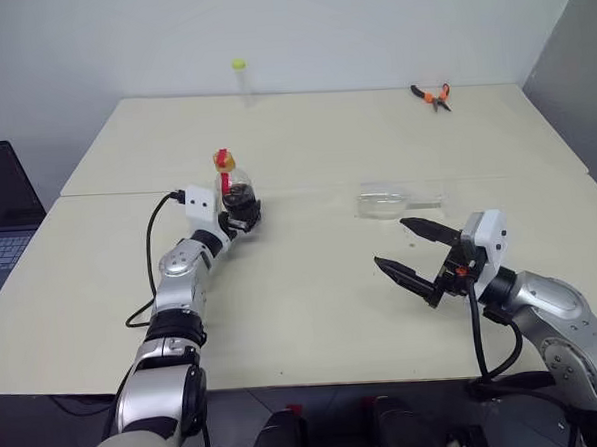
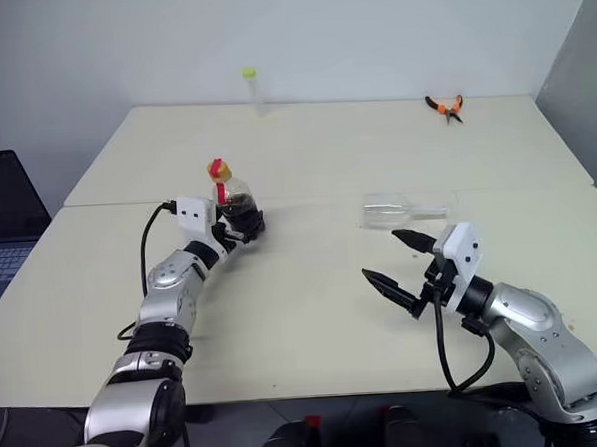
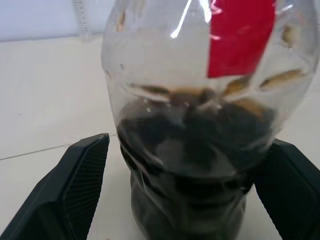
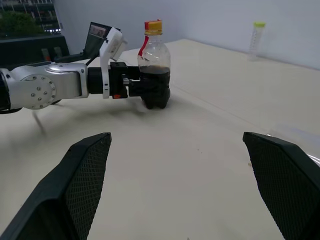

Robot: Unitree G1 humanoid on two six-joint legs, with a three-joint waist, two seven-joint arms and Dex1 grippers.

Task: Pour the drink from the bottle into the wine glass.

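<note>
The bottle (image 1: 235, 187) stands upright left of the table's middle: small, clear and round-bodied, with a yellow cap and a red neck label. The dark drink (image 3: 195, 150) fills its lower part. My left gripper (image 1: 243, 216) is open, level with the bottle's base, one finger (image 3: 82, 185) on each side of it. The wine glass (image 1: 385, 201) lies on its side right of the middle, its stem pointing right. My right gripper (image 1: 391, 242) hangs open and empty just in front of the glass, pointing left toward the bottle (image 4: 154, 70).
A tall thin tube with a yellow-green cap (image 1: 241, 78) stands at the table's far edge. Orange-handled pliers (image 1: 432, 96) lie at the far right. A laptop (image 1: 3, 214) sits off the table's left side. A seam (image 1: 307, 186) runs across the table behind the bottle.
</note>
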